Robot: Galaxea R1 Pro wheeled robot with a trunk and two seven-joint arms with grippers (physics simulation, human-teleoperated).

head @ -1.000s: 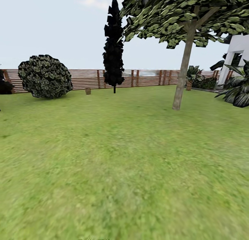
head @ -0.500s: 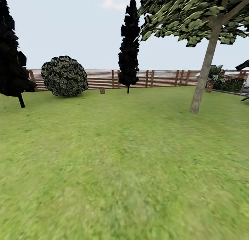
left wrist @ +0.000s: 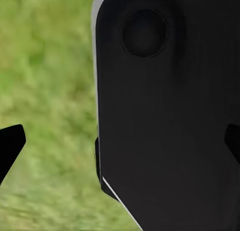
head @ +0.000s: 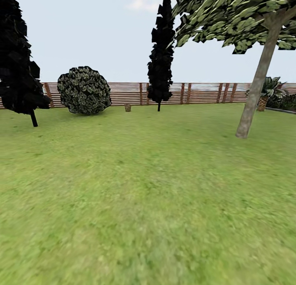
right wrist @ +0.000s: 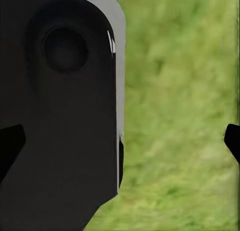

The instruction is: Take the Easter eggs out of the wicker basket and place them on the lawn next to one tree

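The lawn (head: 139, 186) spreads wide ahead of me in the head view. The tree (head: 255, 94) with a leaning grey-brown trunk and a leafy canopy stands at the right. Far off by the fence sits a small brown object (head: 128, 107); it is too small to tell whether it is the wicker basket. The Easter eggs are out of view. My left gripper (left wrist: 120, 146) is open over the grass with nothing between its fingers. My right gripper (right wrist: 120, 141) is open too and holds nothing.
A brown slatted fence (head: 197, 93) closes the far side. Two dark conifers (head: 160, 59) (head: 18, 67) and a round bush (head: 84, 90) stand before it. A potted palm-like plant (head: 265, 97) sits behind the tree. A black part of my own body (left wrist: 170, 111) crosses both wrist views.
The head camera has turned left, so the whole scene has slid right. A dark conifer has come in at the left, and the white house has left the picture.
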